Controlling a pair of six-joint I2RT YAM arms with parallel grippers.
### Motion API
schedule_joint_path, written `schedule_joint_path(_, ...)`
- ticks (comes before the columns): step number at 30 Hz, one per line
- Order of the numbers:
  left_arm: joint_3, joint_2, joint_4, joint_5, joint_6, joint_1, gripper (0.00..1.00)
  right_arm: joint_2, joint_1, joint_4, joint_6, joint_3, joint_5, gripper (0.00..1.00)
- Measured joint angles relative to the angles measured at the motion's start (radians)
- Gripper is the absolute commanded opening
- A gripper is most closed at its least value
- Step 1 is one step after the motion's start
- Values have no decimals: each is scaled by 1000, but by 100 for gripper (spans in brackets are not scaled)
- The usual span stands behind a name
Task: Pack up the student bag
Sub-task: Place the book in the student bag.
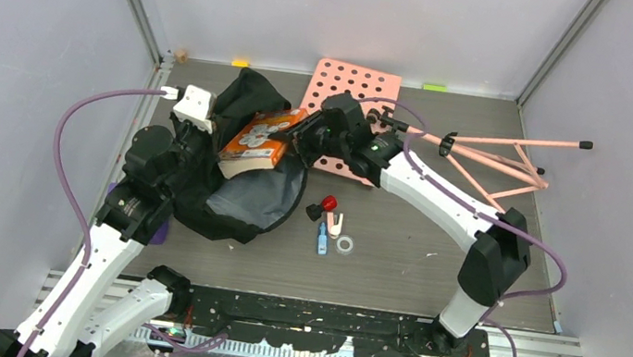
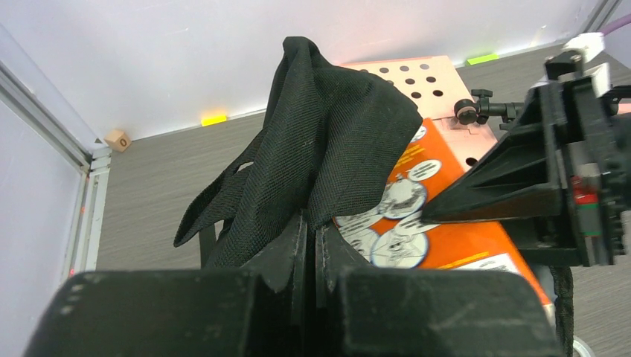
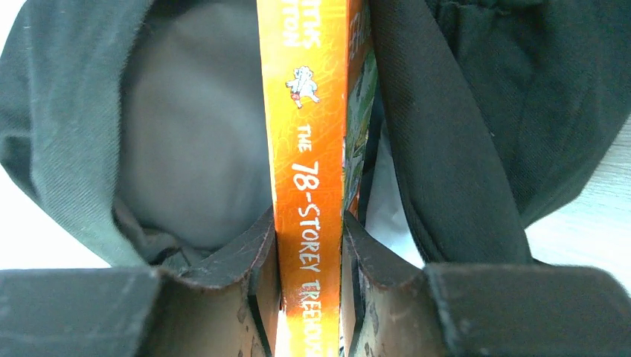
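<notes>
Partly open right gripper (image 3: 309, 227) around book (image 3: 309, 111), left gripper (image 2: 311, 242) tight on bag (image 2: 327, 126)

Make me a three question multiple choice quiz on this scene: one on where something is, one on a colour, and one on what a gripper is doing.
1. Where does the pink perforated board lie?
A. at the far side of the table
B. by the arm bases
C. against the left wall

2. What colour is the spine of the book?
A. blue
B. orange
C. white

3. What is the left gripper doing?
A. standing open
B. shut on fabric of the student bag
C. shut on the book

Answers:
1 A: in the top view the board sits near the back wall.
2 B: the right wrist view shows an orange spine clamped in the right gripper.
3 B: the left wrist view shows black fabric pinched between closed fingers.
</notes>
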Motion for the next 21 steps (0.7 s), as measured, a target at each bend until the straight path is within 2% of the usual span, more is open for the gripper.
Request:
schedule_joint_path(7, -2, -2, 0, 0, 0, 0, 0, 106, 53, 1, 4, 60, 63, 0)
schedule_joint_path(21, -2, -10, 0, 0, 0, 0, 0, 120, 112, -27, -43, 47, 243, 0)
